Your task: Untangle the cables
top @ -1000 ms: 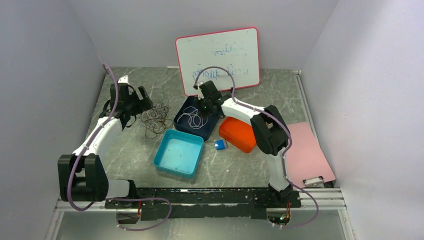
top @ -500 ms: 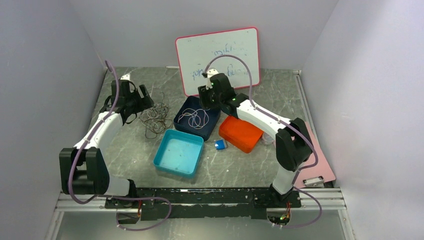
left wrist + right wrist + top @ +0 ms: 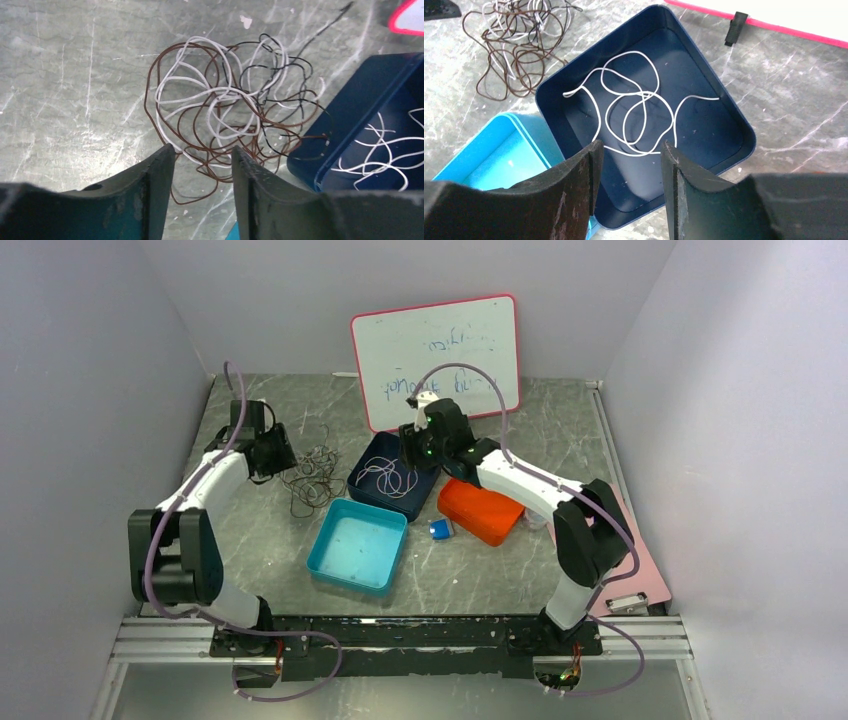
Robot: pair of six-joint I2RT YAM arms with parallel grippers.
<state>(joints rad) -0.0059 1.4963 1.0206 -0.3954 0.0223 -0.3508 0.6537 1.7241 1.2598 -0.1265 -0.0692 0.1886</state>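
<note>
A tangle of thin brown, black and whitish cables (image 3: 312, 478) lies on the grey table left of the dark blue tray (image 3: 422, 492). One white cable (image 3: 388, 478) lies alone inside that tray. My left gripper (image 3: 272, 452) is open and empty, just left of the tangle. In the left wrist view its open jaws (image 3: 204, 150) frame the near edge of the tangle (image 3: 225, 115). My right gripper (image 3: 415, 452) is open and empty above the tray's far side. The right wrist view shows the gripper (image 3: 631, 145) over the white cable (image 3: 634, 112) in the tray (image 3: 709, 130).
A light blue tray (image 3: 358, 545) sits in front of the dark blue one. An orange lid (image 3: 480, 508) and a small blue object (image 3: 440, 530) lie to the right. A whiteboard (image 3: 436, 358) leans on the back wall. A pink clipboard (image 3: 615, 550) lies at the right edge.
My right gripper has risen from the dark blue tray, its elbow swinging right. My left gripper has come down a little beside the tangle.
</note>
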